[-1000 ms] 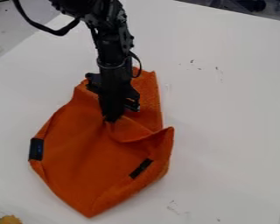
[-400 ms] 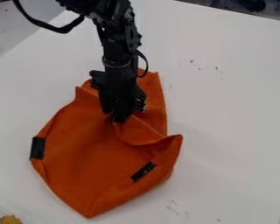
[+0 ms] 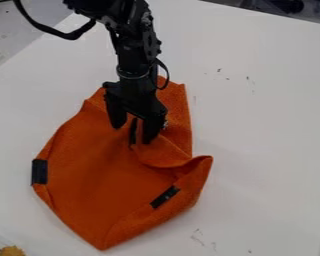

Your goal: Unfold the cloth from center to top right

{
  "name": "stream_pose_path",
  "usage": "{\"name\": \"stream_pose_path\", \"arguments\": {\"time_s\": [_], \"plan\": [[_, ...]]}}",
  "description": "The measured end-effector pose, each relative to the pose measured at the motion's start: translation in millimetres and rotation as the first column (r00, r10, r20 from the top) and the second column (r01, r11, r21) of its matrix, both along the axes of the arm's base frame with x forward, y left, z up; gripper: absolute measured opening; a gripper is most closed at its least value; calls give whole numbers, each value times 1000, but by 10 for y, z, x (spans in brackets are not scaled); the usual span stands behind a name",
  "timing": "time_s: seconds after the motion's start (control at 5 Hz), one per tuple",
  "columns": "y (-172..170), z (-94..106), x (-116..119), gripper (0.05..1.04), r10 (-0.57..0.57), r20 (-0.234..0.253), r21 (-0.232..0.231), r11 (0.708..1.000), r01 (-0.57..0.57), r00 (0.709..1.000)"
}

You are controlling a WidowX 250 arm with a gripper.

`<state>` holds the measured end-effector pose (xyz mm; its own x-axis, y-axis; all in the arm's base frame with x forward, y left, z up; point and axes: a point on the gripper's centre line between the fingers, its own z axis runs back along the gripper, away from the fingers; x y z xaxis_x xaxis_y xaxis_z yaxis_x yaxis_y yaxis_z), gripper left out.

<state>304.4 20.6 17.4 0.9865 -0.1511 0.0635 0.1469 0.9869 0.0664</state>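
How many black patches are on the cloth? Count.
2 clear: one patch at left, another patch at lower right. A dark strip by the tool is unclear; folds may hide more.

The orange cloth lies partly folded and rumpled, its right corner raised

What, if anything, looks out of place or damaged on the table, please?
Nothing looks spilled or torn. The orange cloth lies rumpled, its right corner turned up, and small dark marks, perhaps scuffs, dot the white tabletop.
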Motion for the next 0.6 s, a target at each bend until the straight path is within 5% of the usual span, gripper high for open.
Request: {"name": "stream_pose_path", "arguments": {"time_s": [0.4,0.6], "plan": [[-159,-45,-66,931,-25,-18,17,1000,25,1000],[-163,-48,-60,649,-20,-12,11,1000,20,1000]]}}
